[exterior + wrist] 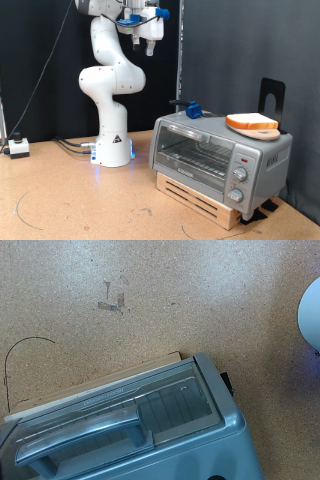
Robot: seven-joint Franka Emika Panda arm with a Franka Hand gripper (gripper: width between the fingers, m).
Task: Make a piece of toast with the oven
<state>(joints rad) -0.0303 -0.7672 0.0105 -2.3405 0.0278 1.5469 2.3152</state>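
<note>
The silver-grey toaster oven [200,150] stands on a wooden slatted base [200,196] at the exterior view's right, its glass door shut. The piece of toast [252,121] lies on a round wooden plate [262,131] on top of the oven. My gripper [149,42] hangs high near the exterior view's top, up and to the left of the oven, with nothing between its fingers. The wrist view looks down on the oven [170,440], its door handle [80,432] and the wooden base [110,380]. The gripper's fingers and the toast do not show in the wrist view.
A small blue object [192,109] sits on the oven's top at its left end. A black stand [272,95] rises from the oven's top, behind the toast. The robot base [112,150] stands left of the oven, with a white box [18,147] and cable at far left. A black cable [25,345] curves over the tabletop.
</note>
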